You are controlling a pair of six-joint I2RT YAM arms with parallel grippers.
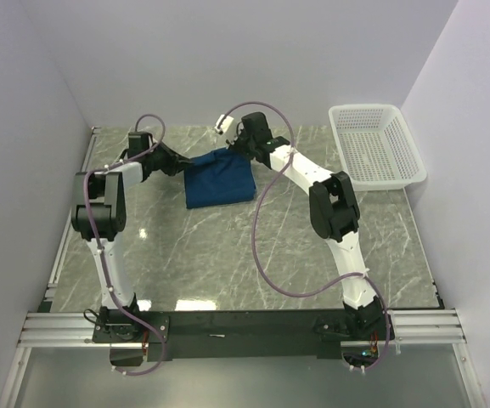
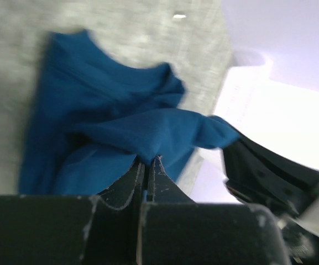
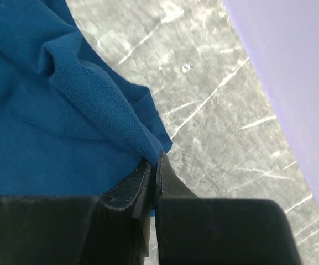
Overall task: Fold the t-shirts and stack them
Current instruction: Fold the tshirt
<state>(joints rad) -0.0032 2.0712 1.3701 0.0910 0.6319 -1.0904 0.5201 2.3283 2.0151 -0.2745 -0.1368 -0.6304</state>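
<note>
Our left claw (image 2: 149,163) and right claw (image 3: 155,160) each pinch a far corner of the blue t-shirt (image 1: 219,180); our left wrist view is blurred.

Robot lab cell. Plain white walls (image 1: 228,59) box in my marble-patterned tabletop (image 1: 228,255). Aluminium rail (image 1: 58,327) carries my arm bases (image 1: 126,325); purple cables (image 1: 261,255) loop loose.

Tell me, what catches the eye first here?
A bunched dark blue t-shirt lies at the far middle of the table, with the left gripper and right gripper each pinching its fabric from either side. A white mesh basket stands at the far right corner.
</note>
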